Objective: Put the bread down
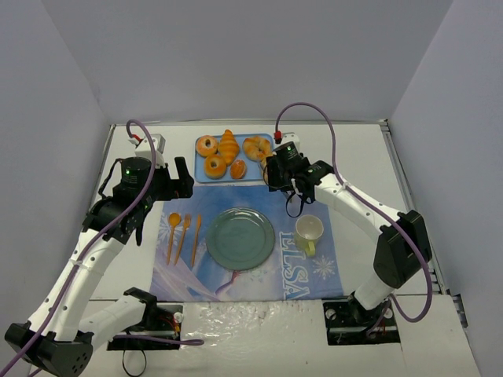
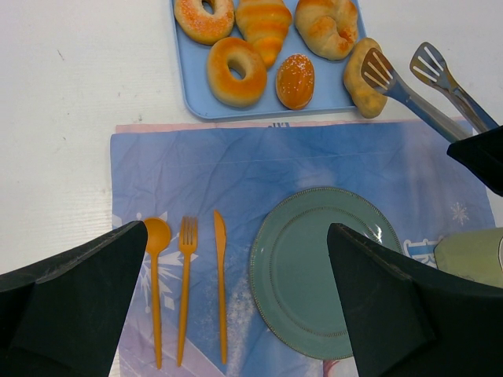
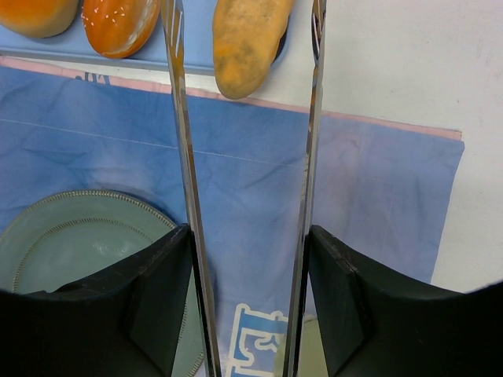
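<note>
The bread [image 3: 245, 43], a smooth golden-brown oval roll, lies at the right end of the blue tray [image 2: 196, 98], partly over its edge; it also shows in the left wrist view [image 2: 357, 78]. My right gripper [image 3: 250, 236] is shut on metal tongs [image 3: 185, 157]. The two tong arms are spread and straddle the bread, one on each side. In the top view the right gripper [image 1: 277, 169] hides most of the bread. The green plate [image 1: 240, 255] sits empty on the placemat. My left gripper [image 2: 236, 236] is open and empty above the cutlery and plate [image 2: 314, 267].
The tray also holds two ring pastries [image 2: 233, 71], a ridged croissant [image 2: 264, 23], a twisted roll [image 2: 326, 23] and a small round bun [image 2: 295, 78]. An orange spoon, fork and knife [image 1: 184, 236] lie left of the plate. A pale yellow cup [image 1: 310, 232] stands to its right.
</note>
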Controlling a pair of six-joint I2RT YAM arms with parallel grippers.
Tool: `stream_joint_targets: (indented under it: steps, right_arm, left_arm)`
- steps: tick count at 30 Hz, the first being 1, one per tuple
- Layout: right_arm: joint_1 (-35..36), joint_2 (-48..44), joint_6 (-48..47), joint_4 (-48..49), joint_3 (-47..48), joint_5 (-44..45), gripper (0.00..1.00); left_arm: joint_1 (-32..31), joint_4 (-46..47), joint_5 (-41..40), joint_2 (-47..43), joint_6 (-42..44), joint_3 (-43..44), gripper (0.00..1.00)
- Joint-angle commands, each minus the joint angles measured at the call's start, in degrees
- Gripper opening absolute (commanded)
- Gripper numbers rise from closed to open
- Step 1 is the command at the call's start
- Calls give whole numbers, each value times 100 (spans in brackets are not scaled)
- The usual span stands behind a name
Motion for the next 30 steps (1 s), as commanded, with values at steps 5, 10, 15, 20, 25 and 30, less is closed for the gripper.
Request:
stream_joint_targets:
  steps: [5, 10, 15, 20, 25, 30]
  right_arm:
    - [46, 274, 47, 244, 141, 257, 55]
    - [46, 437, 53, 320, 150, 233, 54]
    - [55, 507, 62, 355, 158, 207, 53]
    - [81, 579, 53, 373, 176, 198, 51]
    - [94, 592, 39, 368, 204, 190, 44]
    - [116, 517, 34, 364, 211, 172, 37]
  left_arm:
    - [36, 266, -83, -9, 23, 127, 97]
    - [36, 257, -83, -3, 23, 127, 97]
    - [37, 266, -83, -11, 23, 127, 97]
    - [36, 266, -83, -11, 23, 127, 97]
    - [36, 266, -83, -8, 23, 127, 97]
    - [36, 266, -83, -3, 23, 127, 97]
